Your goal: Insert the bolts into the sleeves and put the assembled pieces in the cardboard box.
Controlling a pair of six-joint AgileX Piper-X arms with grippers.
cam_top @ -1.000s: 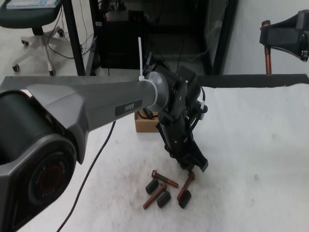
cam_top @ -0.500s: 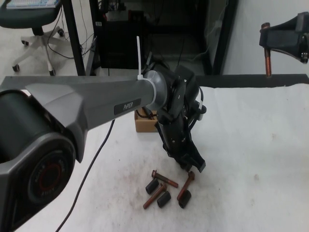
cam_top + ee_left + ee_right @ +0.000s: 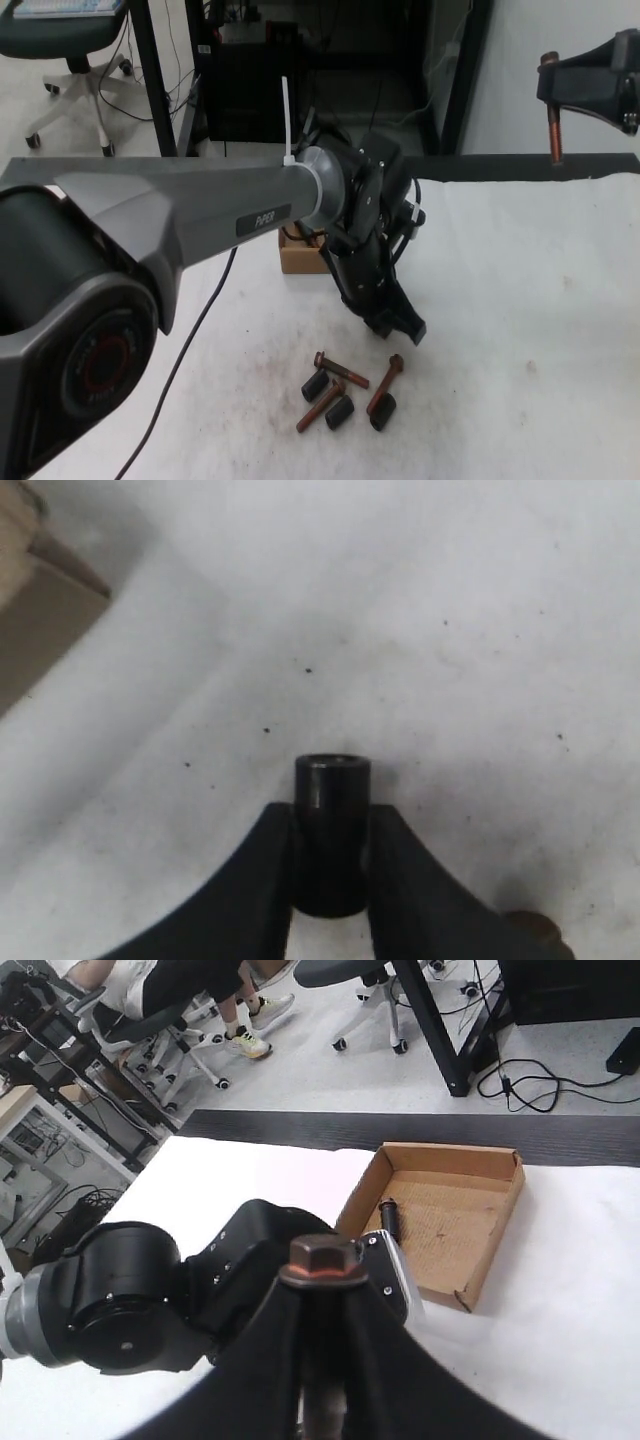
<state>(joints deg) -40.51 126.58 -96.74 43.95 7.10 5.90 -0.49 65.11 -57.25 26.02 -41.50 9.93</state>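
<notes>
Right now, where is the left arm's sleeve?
In the left wrist view the sleeve is clamped in the left tool, over the bench just beyond the loose bolts.

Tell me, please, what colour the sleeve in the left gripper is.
Black; the sleeve shows best in the left wrist view, held by the left gripper.

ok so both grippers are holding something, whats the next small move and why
Probably lift the left gripper and its sleeve toward the right gripper, lining the open bore up with the bolt. Each gripper holds one part, and in the high view they are far apart.
</notes>
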